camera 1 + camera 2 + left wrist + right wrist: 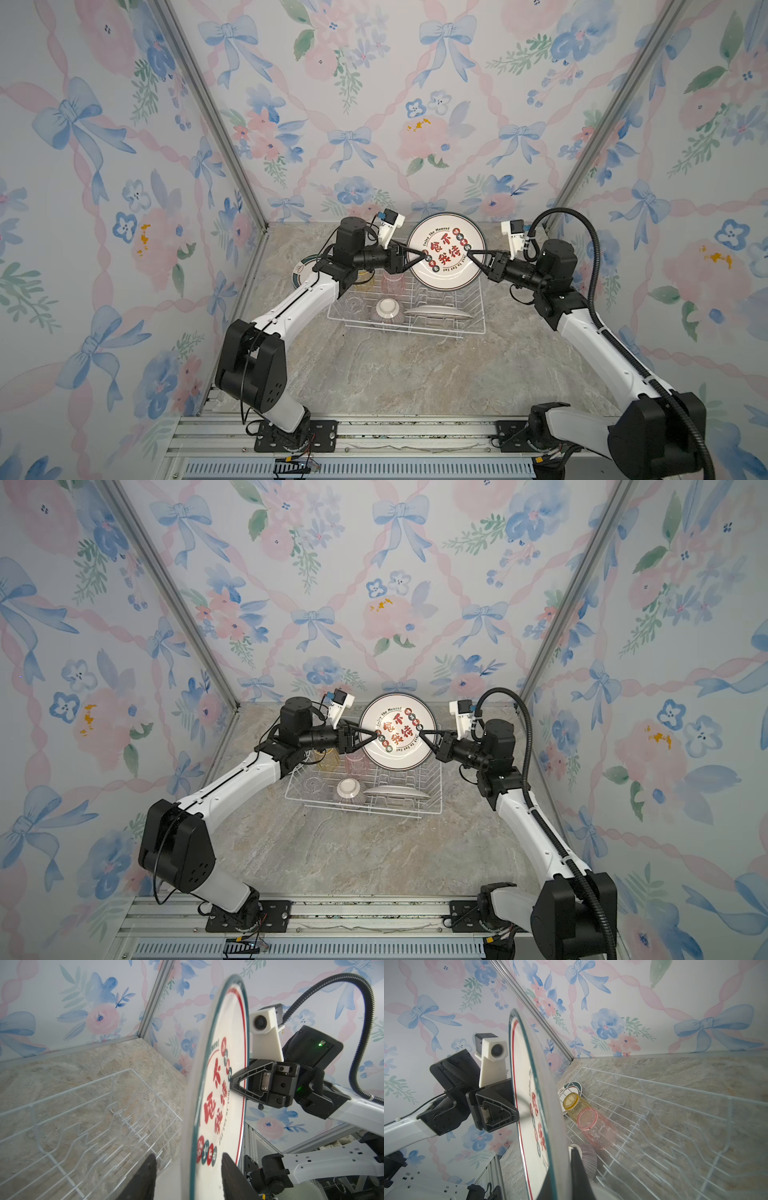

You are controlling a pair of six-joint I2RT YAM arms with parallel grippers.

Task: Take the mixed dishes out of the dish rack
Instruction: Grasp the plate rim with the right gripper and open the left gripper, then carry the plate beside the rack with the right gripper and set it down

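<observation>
My right claw (470, 252) is clamped on the red-lettered plate (445, 274), which stands upright above the dish rack (436, 328). My left claw (424, 255) is parted, astride the plate's opposite rim.

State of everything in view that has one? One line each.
red-lettered plate: upright, held above the dish rack
right gripper: shut on that plate's rim
left gripper: jaws open, astride the opposite rim
bowl: upside down in the rack
white plate: tilted in the prongs
pink tumbler: in the rack
yellow tumbler: in the rack
green-rimmed plate: flat on the table, outside the rack
</observation>
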